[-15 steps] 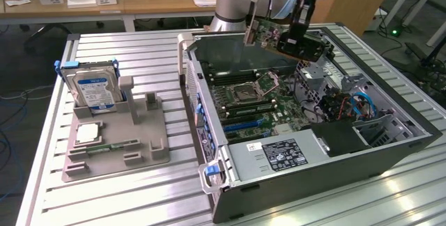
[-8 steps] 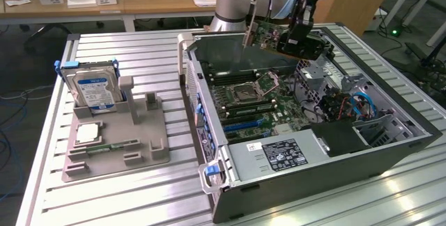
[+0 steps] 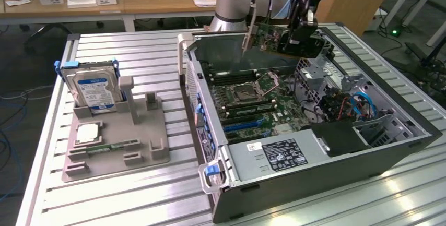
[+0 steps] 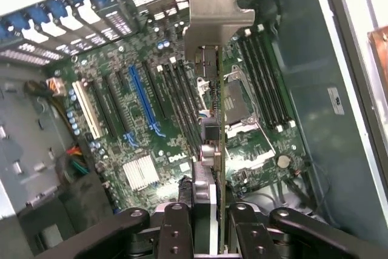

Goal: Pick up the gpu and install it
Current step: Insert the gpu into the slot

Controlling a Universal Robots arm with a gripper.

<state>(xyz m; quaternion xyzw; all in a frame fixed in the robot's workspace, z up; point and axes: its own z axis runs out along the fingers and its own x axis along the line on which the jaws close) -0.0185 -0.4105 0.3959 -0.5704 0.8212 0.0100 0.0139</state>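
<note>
The pincer point(image 4: 209, 213) is nearest, its two fingers pressed onto opposite flat faces of the gpu point(image 4: 210, 119). The card hangs edge-on in the air over the motherboard point(image 4: 115, 150) of the open computer case point(image 3: 314, 184), near the far edge of the worktop point(image 3: 139, 194). It looks light and stiff but fragile, so I judge a moderate pinch across the black cooler and the board, clear of its contacts and pale bracket point(image 4: 212, 16), the safest hold.

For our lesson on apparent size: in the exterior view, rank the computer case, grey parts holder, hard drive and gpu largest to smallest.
1. computer case
2. grey parts holder
3. hard drive and gpu: these look alike. The gpu is farther from the camera, so I leave them unranked.
</note>
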